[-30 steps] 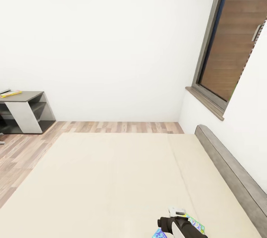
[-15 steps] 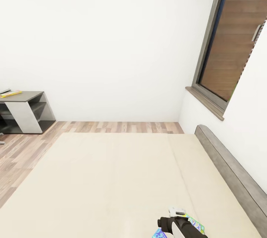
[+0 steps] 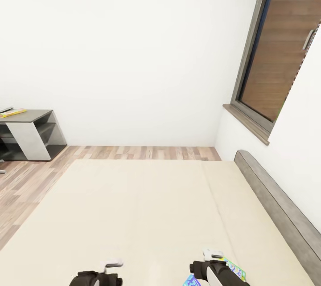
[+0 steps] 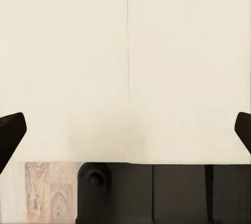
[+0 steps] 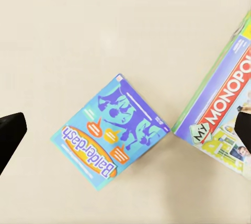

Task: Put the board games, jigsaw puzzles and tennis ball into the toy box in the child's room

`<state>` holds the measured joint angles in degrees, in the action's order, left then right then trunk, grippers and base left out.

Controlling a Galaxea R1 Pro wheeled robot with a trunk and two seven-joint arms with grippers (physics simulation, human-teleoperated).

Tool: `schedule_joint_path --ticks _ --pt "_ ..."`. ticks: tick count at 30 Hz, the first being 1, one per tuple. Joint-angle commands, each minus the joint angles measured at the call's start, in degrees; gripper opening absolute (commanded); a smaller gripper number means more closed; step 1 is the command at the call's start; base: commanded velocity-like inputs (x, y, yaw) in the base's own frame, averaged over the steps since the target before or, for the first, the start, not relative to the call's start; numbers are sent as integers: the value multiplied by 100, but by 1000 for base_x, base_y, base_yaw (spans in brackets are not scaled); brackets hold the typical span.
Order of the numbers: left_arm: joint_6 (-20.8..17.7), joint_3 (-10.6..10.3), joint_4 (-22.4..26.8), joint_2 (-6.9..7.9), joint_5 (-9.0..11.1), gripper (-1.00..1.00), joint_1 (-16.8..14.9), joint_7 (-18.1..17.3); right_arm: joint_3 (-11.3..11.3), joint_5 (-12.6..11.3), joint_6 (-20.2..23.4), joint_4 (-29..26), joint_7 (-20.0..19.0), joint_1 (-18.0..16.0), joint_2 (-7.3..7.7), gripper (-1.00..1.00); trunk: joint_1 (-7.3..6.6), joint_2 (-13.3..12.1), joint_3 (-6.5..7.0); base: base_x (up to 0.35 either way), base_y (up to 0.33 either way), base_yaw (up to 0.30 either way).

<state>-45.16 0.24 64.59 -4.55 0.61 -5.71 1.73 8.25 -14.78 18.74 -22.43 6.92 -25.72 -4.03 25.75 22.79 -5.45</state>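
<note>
Lying flat on the bed [image 3: 147,214], near its long side edge by the robot, were two of the board games: a blue box [image 5: 111,137] printed "Balderdash" and, just beside it but apart, a pale box with a red banner [image 5: 225,124] reading "My Monopoly". Neither had been lifted. In the right wrist view both sat on the cream mattress directly below the right gripper [image 5: 125,130], whose two dark fingertips stood at opposite edges of that picture, spread wide with nothing between them. In the head view that gripper hovered over the blue box's corner [image 3: 191,280], with the pale box [image 3: 236,270] peeking out beside it.

At the lower edge of the head view was the left gripper [image 3: 104,272], over bare mattress well apart from the games. Its wrist view showed its fingertips also set wide apart, holding nothing, above the mattress seam and the bed's edge.

Judging by this, the task was early: both bed games remained to be picked up and carried. A low grey shelf unit [image 3: 31,134] stood against the far wall, something yellow [image 3: 13,112] on top.
</note>
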Motion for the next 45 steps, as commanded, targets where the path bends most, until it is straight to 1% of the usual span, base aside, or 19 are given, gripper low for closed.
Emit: schedule_joint_path --ticks 1,2,3,4,5,6,7,15,19,21,22,24,26,28,31,34,38,39,45 --pt "-313 198 66 17 153 100 -203 -99 47 -60 26 -4 52 -3 6 100 3 13 -14 0 0 0" --pt "-431 296 86 25 225 100 -305 -163 47 -60 26 -1 52 -3 6 100 3 13 -14 0 0 0" --pt "-622 487 115 44 351 100 -503 -286 46 -59 22 5 55 -3 6 100 3 13 -14 0 0 0" --pt "-693 577 124 60 401 100 -596 -339 46 -57 21 10 57 -3 7 100 3 13 -14 0 0 0" --pt "-795 733 137 106 475 100 -756 -418 48 -55 19 17 59 -3 7 100 3 13 -14 0 0 0" --pt "-832 794 141 134 501 100 -817 -446 49 -55 18 21 60 -3 7 100 3 13 -14 0 0 0" --pt "-941 975 154 258 584 100 -999 -531 53 -52 20 33 67 -3 7 100 3 13 -14 0 0 0" --pt "-1020 1042 196 303 629 100 -1058 -573 51 -58 22 22 76 -3 2 100 3 13 -14 0 0 0" --pt "-1159 1051 240 310 632 100 -1062 -626 21 -75 17 7 77 -3 4 100 3 13 -14 0 0 0" --pt "-1264 1054 316 322 637 100 -1063 -764 3 -93 37 -1 72 -3 6 100 3 13 -20 0 0 0" --pt "-1368 1057 412 331 636 100 -1065 -1012 -10 -99 70 -8 68 -3 6 100 3 13 -25 0 0 0" --pt "-1428 1062 514 341 633 100 -1072 -1304 -17 -94 127 -13 66 -3 7 100 3 13 -39 0 0 0" --pt "-1471 1063 683 413 627 100 -1078 -1602 -25 -87 360 -20 66 -47 7 100 3 13 -56 0 0 0" --pt "-1473 1059 718 485 625 100 -1080 -1711 -23 -79 698 -25 74 -164 4 100 3 13 -74 0 0 0" --pt "-1483 1064 708 554 632 100 -1081 -1803 -6 -73 1245 -28 129 -394 1 100 3 13 -101 0 0 -30" --pt "-1484 1088 717 614 638 100 -1081 -1836 -11 -84 1487 -26 160 -566 27 100 3 13 -129 0 0 -88" --pt "-1484 1116 762 635 640 100 -1081 -1852 -24 -119 1620 -20 168 -718 117 100 3 13 -166 0 0 -123" --pt "-1484 1098 875 614 641 100 -1081 -1857 -31 -127 1669 -17 171 -769 156 100 3 13 -175 0 0 -137" --pt "-1484 1103 1035 595 676 100 -1081 -1877 -26 -106 1685 24 164 -786 186 100 3 13 -230 0 0 -139"
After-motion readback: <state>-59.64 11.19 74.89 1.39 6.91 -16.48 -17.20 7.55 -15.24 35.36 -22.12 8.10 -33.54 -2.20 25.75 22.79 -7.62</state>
